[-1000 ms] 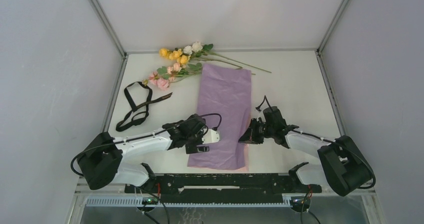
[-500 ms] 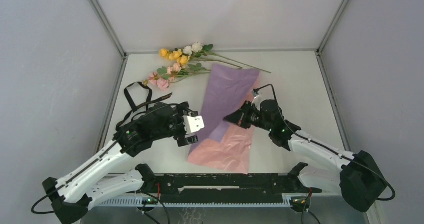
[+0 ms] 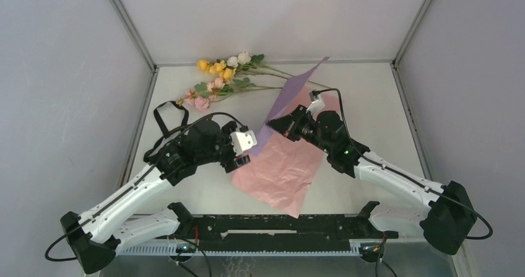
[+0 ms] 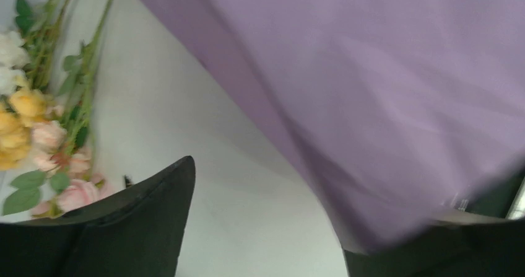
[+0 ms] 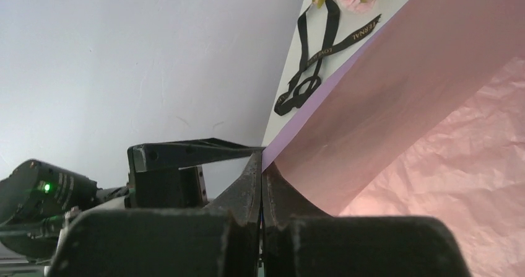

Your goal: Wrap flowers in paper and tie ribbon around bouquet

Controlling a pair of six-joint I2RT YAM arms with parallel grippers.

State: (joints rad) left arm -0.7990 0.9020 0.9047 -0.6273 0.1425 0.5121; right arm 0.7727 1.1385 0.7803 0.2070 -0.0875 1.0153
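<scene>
The paper (image 3: 278, 175) lies half unfolded, with its crinkly pink face up near the table's front edge. Its lilac flap (image 3: 296, 91) stands lifted toward the back. My right gripper (image 3: 271, 127) is shut on the flap's left edge, and the right wrist view shows the jaws (image 5: 262, 165) pinching the pink-and-lilac edge. My left gripper (image 3: 242, 156) hovers open just left of the paper. In its wrist view the lilac paper (image 4: 371, 91) hangs over the right finger (image 4: 433, 249). The flowers (image 3: 223, 75) lie loose at the back left. The black ribbon (image 3: 167, 125) lies left of them. No bouquet is in view.
Grey walls enclose the table on three sides, with metal rails along the left and right edges (image 3: 408, 116). The flower stems (image 3: 291, 75) run behind the lifted flap. The black arm-mount bar (image 3: 272, 224) spans the near edge.
My right gripper closed on the paper's edge and lifted it up and back, opening the fold so the pink face shows. My left arm rose and drew back, staying open.
</scene>
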